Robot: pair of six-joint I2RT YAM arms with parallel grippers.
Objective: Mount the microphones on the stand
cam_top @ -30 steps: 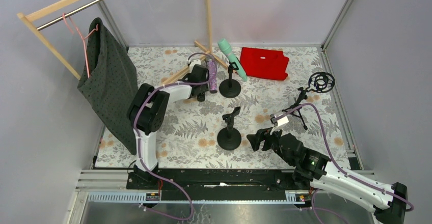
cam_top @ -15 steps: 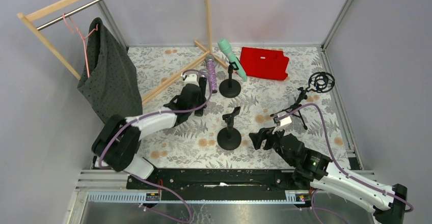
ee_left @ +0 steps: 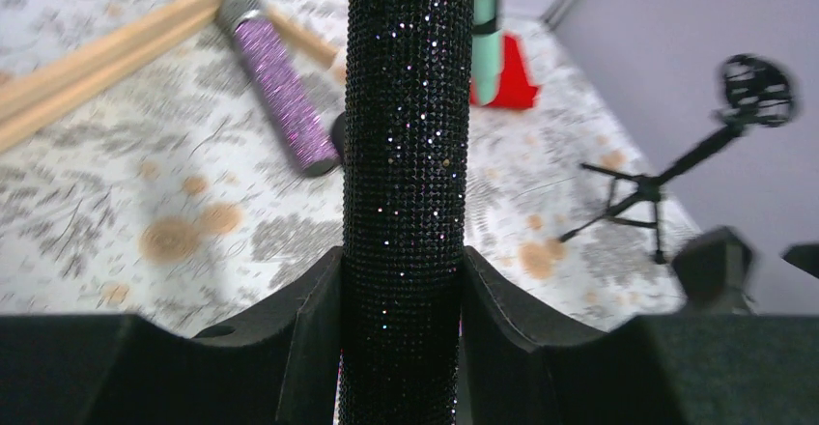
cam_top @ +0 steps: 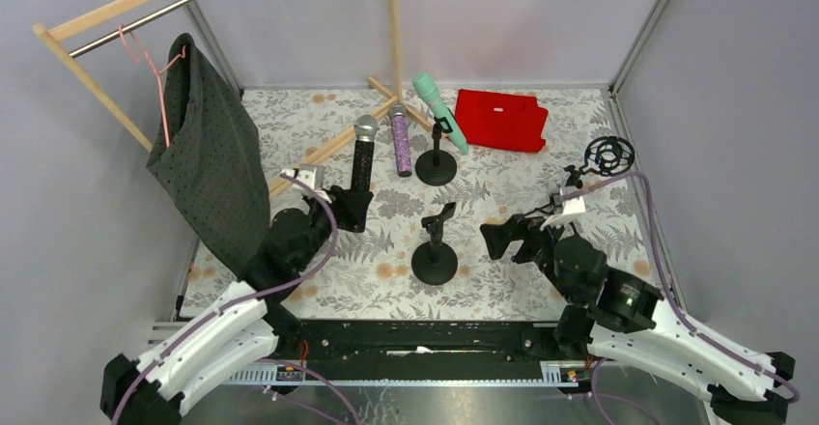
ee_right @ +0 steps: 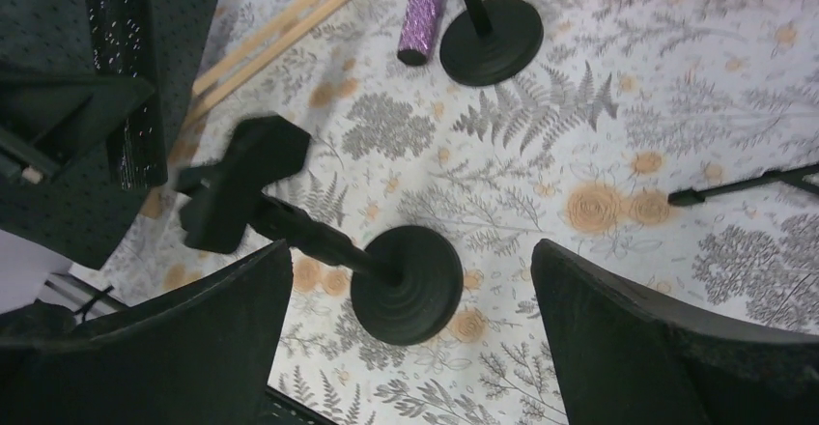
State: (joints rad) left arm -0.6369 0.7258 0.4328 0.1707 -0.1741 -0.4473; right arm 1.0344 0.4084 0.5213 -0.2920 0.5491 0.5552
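far stand (cam_top: 437, 167) – microphone 1 (cam_top: 439, 111) on it | microphone 2 (cam_top: 399, 143) flat on table (cam_top: 502, 188), just left | microphone 3 (cam_top: 362, 159) upright in left gripper (cam_top: 353, 203), farther left | near stand (cam_top: 435, 263) in front | tripod (cam_top: 607, 154) right

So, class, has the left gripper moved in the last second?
Yes. The left gripper, holding the black silver-headed microphone, pulled nearward, away from the far round-based black stand.

Bright, soft and even from above in the overhead view, with only weak shadows beside the near stand (cam_top: 435, 264). Sharp on the black microphone (ee_left: 406, 155) in the left wrist view, but blurred behind it, around the tripod (ee_left: 649, 185). Slightly soft at the edges in the right wrist view.
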